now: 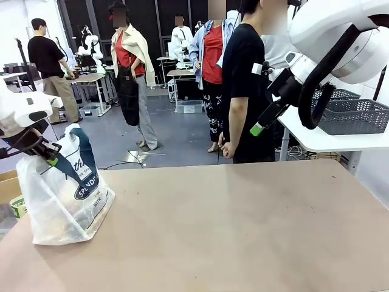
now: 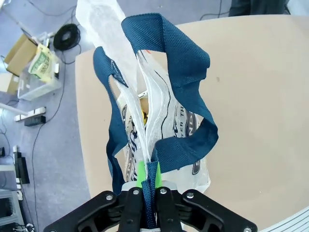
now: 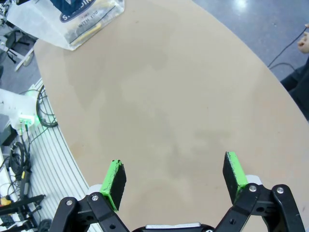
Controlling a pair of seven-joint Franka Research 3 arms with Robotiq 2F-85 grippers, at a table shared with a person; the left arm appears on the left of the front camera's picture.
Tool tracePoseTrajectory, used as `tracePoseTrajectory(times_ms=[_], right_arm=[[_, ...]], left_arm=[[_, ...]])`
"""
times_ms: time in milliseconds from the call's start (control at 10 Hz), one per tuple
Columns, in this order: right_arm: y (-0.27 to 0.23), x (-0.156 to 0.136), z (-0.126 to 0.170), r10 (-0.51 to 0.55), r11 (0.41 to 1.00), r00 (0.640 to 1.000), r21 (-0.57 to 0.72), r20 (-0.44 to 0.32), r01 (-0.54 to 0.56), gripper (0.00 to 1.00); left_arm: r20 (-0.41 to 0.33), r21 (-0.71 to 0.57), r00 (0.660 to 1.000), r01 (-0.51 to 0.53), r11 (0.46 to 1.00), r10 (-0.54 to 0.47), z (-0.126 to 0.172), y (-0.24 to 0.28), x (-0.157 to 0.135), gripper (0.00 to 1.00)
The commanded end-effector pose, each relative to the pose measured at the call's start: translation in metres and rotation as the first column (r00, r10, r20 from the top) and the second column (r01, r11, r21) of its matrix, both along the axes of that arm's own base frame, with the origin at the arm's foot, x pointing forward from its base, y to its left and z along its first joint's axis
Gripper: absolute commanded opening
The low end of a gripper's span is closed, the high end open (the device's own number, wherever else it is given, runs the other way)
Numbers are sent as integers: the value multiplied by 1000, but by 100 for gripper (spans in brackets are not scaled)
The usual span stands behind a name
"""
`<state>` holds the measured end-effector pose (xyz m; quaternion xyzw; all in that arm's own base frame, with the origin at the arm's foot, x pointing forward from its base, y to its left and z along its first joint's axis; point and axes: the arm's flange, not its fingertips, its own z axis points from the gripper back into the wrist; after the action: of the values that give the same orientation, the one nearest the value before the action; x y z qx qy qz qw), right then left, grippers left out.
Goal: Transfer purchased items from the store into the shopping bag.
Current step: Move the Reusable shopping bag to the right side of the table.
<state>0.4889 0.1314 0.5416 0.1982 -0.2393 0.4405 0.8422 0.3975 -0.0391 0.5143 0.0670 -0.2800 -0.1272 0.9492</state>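
Bright, even overhead indoor light throughout. Soft, faint shadows under shopping bag (image 1: 64,194) on table (image 1: 231,225). Mild glare patch on floor at top of right wrist view. Strong wide-angle bending at edges of both wrist views. Front view sharp in foreground, softer in background. No motion blur noted.

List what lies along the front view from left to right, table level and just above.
Left claw shut on the handle of the shopping bag → bare table → person's hand → right claw, open → dark mesh basket.
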Motion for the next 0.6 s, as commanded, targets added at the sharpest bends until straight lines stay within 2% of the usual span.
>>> tracePoseTrajectory(times_ms=[0, 500], right_arm=[[1, 2, 2, -8, 1000, 1000, -11, -18, 8, 100], [1, 2, 2, -8, 1000, 1000, -11, -18, 8, 100]], left_arm=[[4, 5, 1000, 0, 1000, 0, 3, 1, 1, 0], [4, 5, 1000, 0, 1000, 0, 3, 1, 1, 0]])
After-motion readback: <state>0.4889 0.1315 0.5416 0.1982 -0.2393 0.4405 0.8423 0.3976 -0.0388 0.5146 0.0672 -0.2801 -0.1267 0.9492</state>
